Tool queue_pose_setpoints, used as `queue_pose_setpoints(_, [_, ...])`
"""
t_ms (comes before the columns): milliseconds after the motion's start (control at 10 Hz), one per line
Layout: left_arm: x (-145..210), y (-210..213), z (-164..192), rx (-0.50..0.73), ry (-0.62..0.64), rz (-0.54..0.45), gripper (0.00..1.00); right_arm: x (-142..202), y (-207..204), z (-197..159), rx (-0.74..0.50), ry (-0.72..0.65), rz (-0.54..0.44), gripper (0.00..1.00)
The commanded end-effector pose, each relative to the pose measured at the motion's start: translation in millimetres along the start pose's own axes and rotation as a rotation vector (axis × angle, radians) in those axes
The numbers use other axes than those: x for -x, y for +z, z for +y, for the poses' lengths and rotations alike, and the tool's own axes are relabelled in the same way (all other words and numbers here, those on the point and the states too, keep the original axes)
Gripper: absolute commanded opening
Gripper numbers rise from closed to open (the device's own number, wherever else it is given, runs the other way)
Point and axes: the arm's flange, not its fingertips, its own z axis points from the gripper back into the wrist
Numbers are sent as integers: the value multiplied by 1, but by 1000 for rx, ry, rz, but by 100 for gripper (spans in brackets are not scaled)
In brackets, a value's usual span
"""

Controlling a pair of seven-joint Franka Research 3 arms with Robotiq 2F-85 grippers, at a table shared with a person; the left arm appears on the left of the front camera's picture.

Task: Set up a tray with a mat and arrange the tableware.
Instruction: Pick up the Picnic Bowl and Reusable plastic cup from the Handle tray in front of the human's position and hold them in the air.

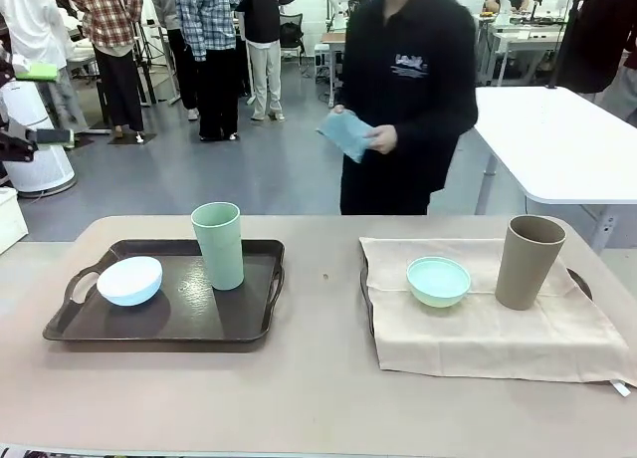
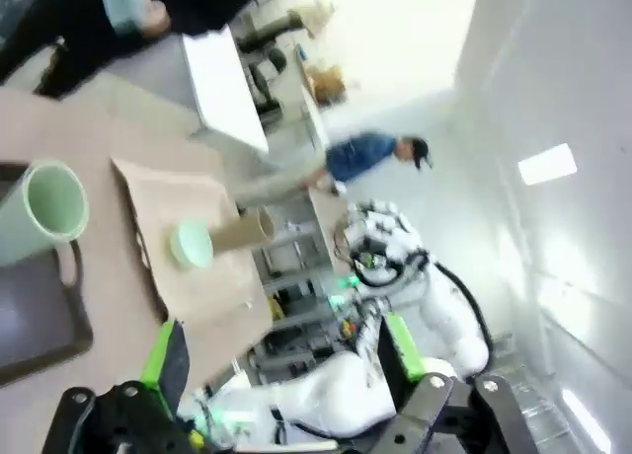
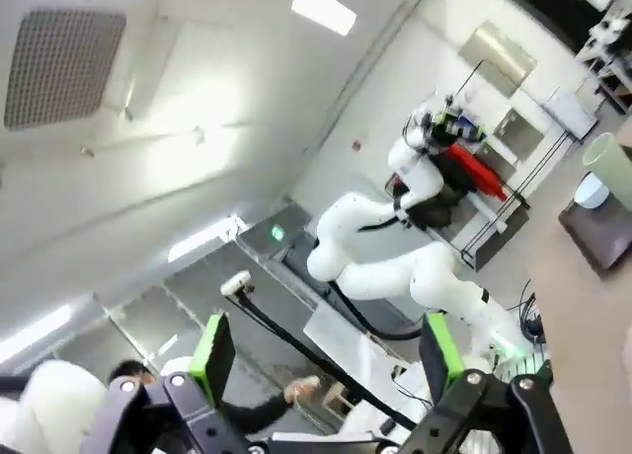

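A dark brown tray point(image 1: 239, 319) on the table's left holds a pale blue bowl point(image 1: 129, 281) and a tall light green cup point(image 1: 218, 245). On the right, a beige mat point(image 1: 518, 339) covers a second tray, whose dark rim point(image 1: 366, 299) peeks out. A mint green bowl point(image 1: 438, 281) and a brown-tan cup point(image 1: 529, 262) stand on the mat. My left gripper point(image 2: 286, 360) hangs open high above the table, pointing nearly level across the room, with the green cup point(image 2: 44, 212), mint bowl point(image 2: 191, 245) and tan cup point(image 2: 247, 232) at the left of its view. My right gripper point(image 3: 326, 360) is open too, pointing up toward the ceiling.
A person stands at the far side, holding a folded blue cloth point(image 1: 348, 134) in both hands. A white table point(image 1: 557, 139) stands behind on the right. The other white arm point(image 3: 395, 266) shows in the right wrist view. Bare tabletop point(image 1: 318, 398) runs along the front.
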Motion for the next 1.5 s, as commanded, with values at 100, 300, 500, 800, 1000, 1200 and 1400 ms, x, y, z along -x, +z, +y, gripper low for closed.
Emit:
queue_pose_setpoints(100, [10, -7, 13, -141, 179, 431, 100, -10, 16, 20, 147, -182, 65, 100])
queue_pose_setpoints(300, [21, -16, 18, -29, 161, 258, 100, -10, 13, 17, 214, -286, 204, 100])
queue_pose_setpoints(500, [21, -16, 18, -29, 161, 258, 100, -6, 24, 24, 138, -167, 37, 100])
queue_pose_setpoints(800, [17, -12, 22, -120, 212, 335, 100, -7, 17, 7, 359, -421, 136, 100])
queue_pose_setpoints(1000, [16, -2, 26, -236, 205, 366, 100, -12, 15, 17, 507, -585, 174, 100])
queue_pose_setpoints(1200, [19, -8, 29, -165, 197, 336, 100, -25, -1, 38, 584, -566, 225, 100])
queue_pose_setpoints(1400, [19, -8, 29, -165, 197, 336, 100, -14, 28, 3, 498, -547, 138, 100])
